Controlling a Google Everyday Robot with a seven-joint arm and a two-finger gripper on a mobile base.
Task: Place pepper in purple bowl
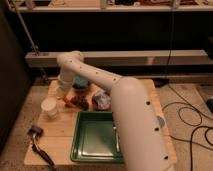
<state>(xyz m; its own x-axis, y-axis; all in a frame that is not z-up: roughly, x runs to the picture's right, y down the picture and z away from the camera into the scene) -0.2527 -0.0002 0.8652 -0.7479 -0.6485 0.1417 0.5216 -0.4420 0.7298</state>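
Nearest you, the green tray [95, 145] sits on the bench [60, 127], and past its far left corner the pepper [66, 101] is short of the purple bowl [80, 83]. The gripper [62, 93] is at the pepper; you cannot tell whether it is apart or together.

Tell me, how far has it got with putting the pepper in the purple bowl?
Not finished yet: the pepper is still outside the purple bowl. The tool is at the pepper, close to the bowl, but you cannot tell whether it has hold of it. Carrying it over and dropping it in remain.
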